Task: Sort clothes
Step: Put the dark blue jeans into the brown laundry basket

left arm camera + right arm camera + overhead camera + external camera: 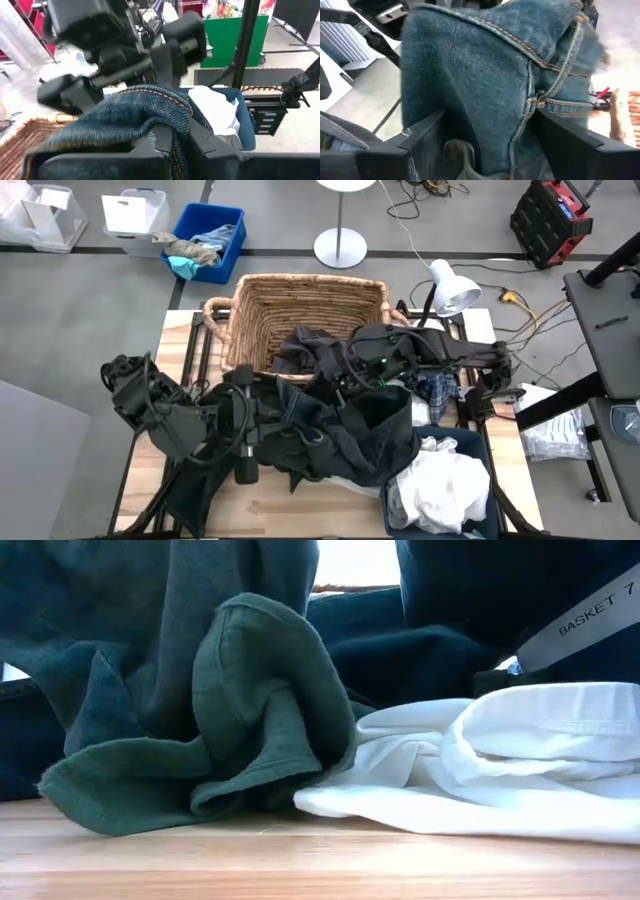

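A blue denim garment [135, 110] with orange stitching is held up over the middle of the table, above a heap of dark clothes [330, 440]. My left gripper [175, 140] is shut on it. My right gripper [490, 135] comes from the table's right and stands open, its two fingers on either side of the denim [485, 80]. A dark green garment [240, 730] hangs down, with its bunched lower end resting on the tabletop. White clothes [440, 485] lie in the blue bin [480, 445] at the near right. My left gripper pinches a folded, stitched edge of the denim [172, 112] between its two fingers. The cloth drapes over the fingers and hides the place of contact. The denim is lifted and hangs slack on both sides. My right gripper: whether its fingers [420, 137] touch the denim, I cannot tell.
A wicker basket [310, 290] stands at the table's far edge with dark cloth over its near rim. A blue tub with rags [205, 240] and clear boxes [135, 215] sit on the floor beyond. A white lamp [450, 285] stands at the far right corner.
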You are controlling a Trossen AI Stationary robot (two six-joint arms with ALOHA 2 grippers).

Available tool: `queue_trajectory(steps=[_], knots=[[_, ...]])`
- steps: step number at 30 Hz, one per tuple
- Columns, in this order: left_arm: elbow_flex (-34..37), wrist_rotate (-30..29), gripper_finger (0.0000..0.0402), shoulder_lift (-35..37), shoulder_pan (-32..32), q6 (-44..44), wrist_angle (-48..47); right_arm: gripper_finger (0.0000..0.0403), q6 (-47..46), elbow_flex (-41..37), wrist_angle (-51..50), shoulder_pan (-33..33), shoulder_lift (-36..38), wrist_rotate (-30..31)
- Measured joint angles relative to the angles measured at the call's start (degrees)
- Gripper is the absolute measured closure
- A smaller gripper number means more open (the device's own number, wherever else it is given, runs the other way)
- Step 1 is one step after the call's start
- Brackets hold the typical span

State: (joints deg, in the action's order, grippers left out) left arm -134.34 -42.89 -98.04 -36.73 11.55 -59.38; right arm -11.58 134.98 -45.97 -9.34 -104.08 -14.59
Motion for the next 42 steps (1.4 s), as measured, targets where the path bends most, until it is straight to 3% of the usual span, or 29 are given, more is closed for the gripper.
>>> queue_trajectory(steps=[4,7,10,13,15,20,28,32,39,42], knots=[[0.0,0.6,0.04,0.0,1.2,-1.1,1.0,0.0142,0.5,0.0,2.4,0.0,-0.9,0.2],[0.0,0.4,0.04,0.0,1.5,-1.4,1.3,0.0185,1.1,0.0,3.2,0.0,-0.9,3.1],[0.0,0.4,0.0394,0.0,1.5,-1.6,1.5,0.0258,1.3,0.0,3.2,0.2,-0.7,5.1],[0.0,-0.1,0.0384,0.0,1.6,-1.4,1.9,0.0359,3.6,0.0,3.2,0.2,-0.4,5.6],[0.0,-1.3,0.0375,0.2,1.6,-1.0,1.9,0.038,4.6,0.0,3.0,0.2,-0.1,6.6],[0.0,-2.6,0.0328,1.9,1.6,1.2,1.1,0.0392,4.9,-0.1,-0.1,0.3,2.2,10.0],[0.0,-3.1,0.02,4.7,1.6,2.0,-1.6,0.0393,5.2,-0.1,-9.5,-0.2,7.8,21.1],[0.0,-3.3,0.0155,6.1,1.6,2.2,-6.3,0.0394,5.1,-0.1,-13.9,-0.8,10.3,22.3],[0.0,-3.4,0.0132,7.5,1.6,21.8,-25.9,0.0394,3.5,-0.1,-23.2,-4.5,14.9,22.5],[0.9,-3.5,0.0133,7.5,1.6,30.7,-30.6,0.0394,-1.3,0.0,-27.8,-5.6,16.9,27.5]])
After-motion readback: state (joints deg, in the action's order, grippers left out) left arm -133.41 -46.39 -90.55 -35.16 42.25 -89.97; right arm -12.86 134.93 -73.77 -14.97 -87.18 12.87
